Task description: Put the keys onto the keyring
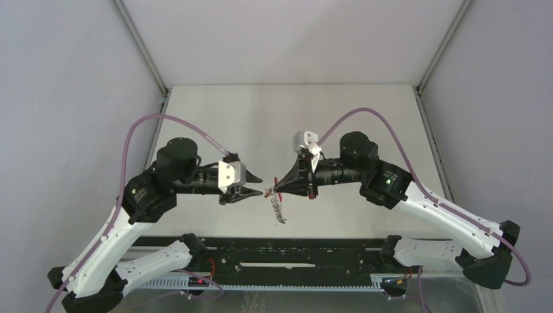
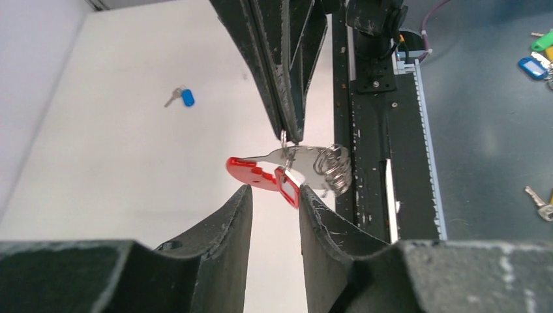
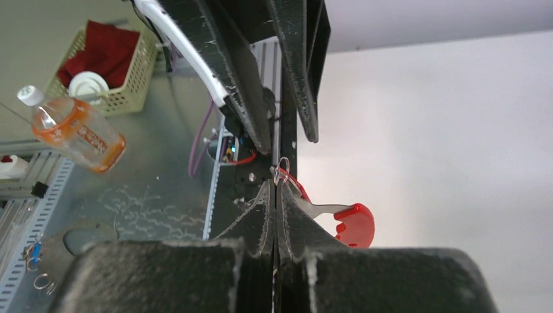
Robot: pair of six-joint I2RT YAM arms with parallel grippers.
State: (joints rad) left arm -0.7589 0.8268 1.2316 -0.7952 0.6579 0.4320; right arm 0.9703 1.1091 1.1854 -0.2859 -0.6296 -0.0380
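- Pinching a small silver ring at the top of the keyring [image 2: 248, 169], the right hand [image 3: 275, 189] has its fingers pressed tight together.
- Keyring hangs in the air just below the right hand's fingertips, clear of the bench [image 2: 130, 163]. Its red curved band sticks out to one side and the silver ring cluster [image 2: 329, 168] to the other.
- Left hand [image 2: 274, 195] is spread, with an open gap between its fingers and nothing clamped.
- Left hand faces the right hand tip to tip, with the keyring between them.
- Red-tag key [image 2: 290, 188] hangs with the keyring, right at the tip of one left-hand finger. Cannot tell whether it touches the finger.
- Cannot tell whether the red-tag key is threaded on a ring; its metal part is lost among the silver pieces.
- Blue-tag key [image 2: 187, 98] lies flat on the bench, well apart from both hands, off to the side beyond the left hand's fingertips.
- From the top camera both hands meet over the near middle of the bench, and the keyring dangles below the meeting point.
- Beyond the bench edge, off on the left hand's side, are an orange bottle [image 3: 75, 134] and a plastic basket [image 3: 134, 78].
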